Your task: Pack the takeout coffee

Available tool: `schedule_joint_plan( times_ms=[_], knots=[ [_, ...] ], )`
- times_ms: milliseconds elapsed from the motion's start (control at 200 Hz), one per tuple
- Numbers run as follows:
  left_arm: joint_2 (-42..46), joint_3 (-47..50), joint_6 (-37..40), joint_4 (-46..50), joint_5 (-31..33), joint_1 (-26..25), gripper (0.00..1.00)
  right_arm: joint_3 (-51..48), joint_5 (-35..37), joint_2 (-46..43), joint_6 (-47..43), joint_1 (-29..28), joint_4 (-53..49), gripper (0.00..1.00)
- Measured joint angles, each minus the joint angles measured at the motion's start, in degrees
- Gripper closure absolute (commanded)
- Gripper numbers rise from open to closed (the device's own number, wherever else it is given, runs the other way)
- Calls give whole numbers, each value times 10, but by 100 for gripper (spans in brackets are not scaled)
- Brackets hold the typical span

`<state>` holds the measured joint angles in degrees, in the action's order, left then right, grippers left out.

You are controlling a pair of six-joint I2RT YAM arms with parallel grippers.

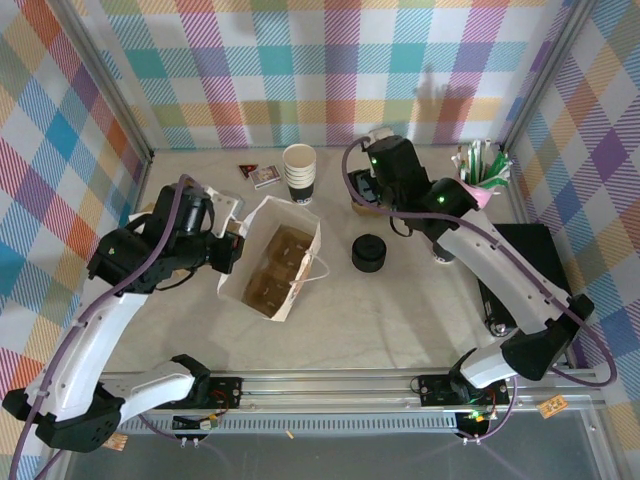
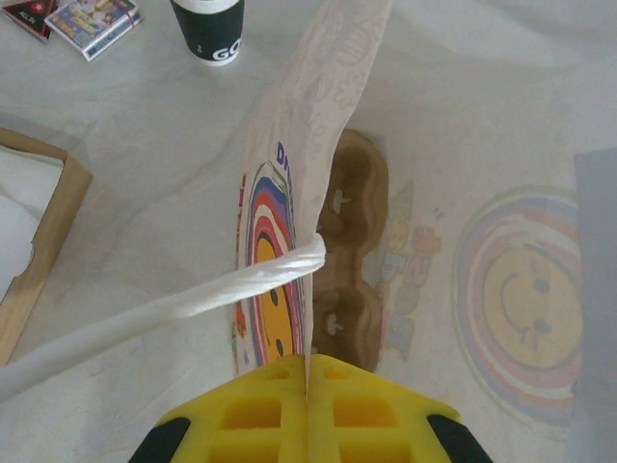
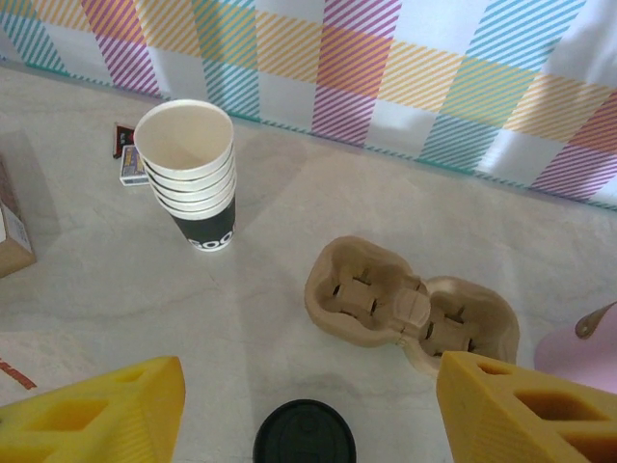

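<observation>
My left gripper (image 2: 307, 371) is clamped flat on the rim of the bag (image 2: 289, 145), pinching its near wall so the mouth stands open, and the handle (image 2: 193, 299) droops across in front of my fingers. A carrier (image 2: 352, 222) already sits on the bag's floor, both wells empty, so I judge the bag ready to take a drink. My right gripper (image 3: 308, 400) hangs with its jaws spread wide and nothing between them. It is above the table, just behind a black stack of lids (image 3: 304, 436), with a spare carrier (image 3: 410, 309) beyond it and the cup stack (image 3: 190, 174) further left. I cannot place the coffee (image 1: 441, 256) with certainty. My best guess is a small pale-and-dark shape mostly hidden under my right forearm, well apart from the bag and right of the lids. As I read it, the holding and the carrier are done and the main part is left. The lidded cup has to be picked up, carried to the bag and lowered upright into a well. Nothing is in my right hand yet.
</observation>
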<state>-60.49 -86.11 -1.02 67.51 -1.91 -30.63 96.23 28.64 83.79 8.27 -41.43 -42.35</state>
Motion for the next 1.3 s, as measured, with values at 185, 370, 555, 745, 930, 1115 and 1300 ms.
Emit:
schedule_joint_plan(
  times_ms=[185, 370, 555, 745, 930, 1115, 1300],
  knots=[
    [2, 5, -40, -11, -20, 0, 100, 7, -7, 13, 11, 0, -6, 30],
    [-4, 41, -110, -43, -31, 0, 100, 21, -8, 20, 23, 0, -26, 30],
    [-26, 64, -178, -66, -34, 0, 100, 52, -9, 27, 25, 2, -49, 29],
    [-70, 69, -219, -66, -35, 0, 60, 60, -13, 24, 24, 15, -72, 29],
    [-91, 66, -248, -57, -10, 0, 56, 54, -25, -8, 9, 24, -80, 28],
    [-104, 54, -267, -37, 8, 0, 71, 42, -25, -70, -1, 34, -104, 22],
    [-104, 56, -303, -33, 14, 0, 94, 32, -43, -104, 7, 128, -168, 13]
  ],
)
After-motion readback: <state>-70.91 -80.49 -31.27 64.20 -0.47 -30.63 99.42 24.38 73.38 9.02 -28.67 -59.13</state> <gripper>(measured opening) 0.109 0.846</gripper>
